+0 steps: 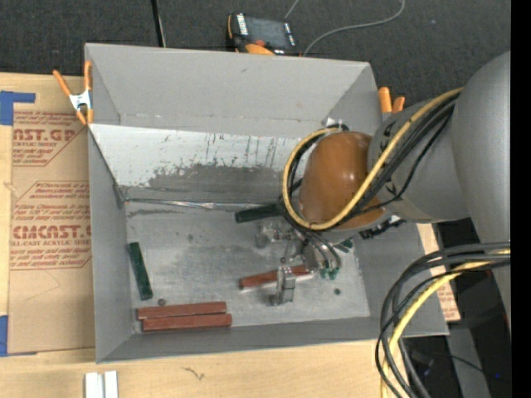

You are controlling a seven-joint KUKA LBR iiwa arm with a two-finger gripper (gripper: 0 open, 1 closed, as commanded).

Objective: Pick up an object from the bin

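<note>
Step in hand: the approach to a grasp. The tool (284,287) is down low inside the bin (224,89), in the right half of the floor.
Thing nearest the tool: a short reddish-brown stick (255,282) lying flat, roughly crosswise. Its right end meets the tool; its left end lies bare on the floor.
Tool state: I cannot tell whether it is spread or pressed together, because the metal parts blur into the stick's end. Nothing is plainly pinched.
Lift: not yet done, to judge by how flat the stick lies on the bin floor.
Close neighbours: a small green bit (333,268) just to the right, under the arm, and a dark green strip (255,215) nearer the back wall.
Farther off: two long reddish-brown bars (184,315) side by side along the front edge, and a dark green bar (139,270) at the left. Both are well apart from the tool.
Next move calls for: probably a firm closing across the stick's narrow width, then a straight rise clear of the green bit.
</note>
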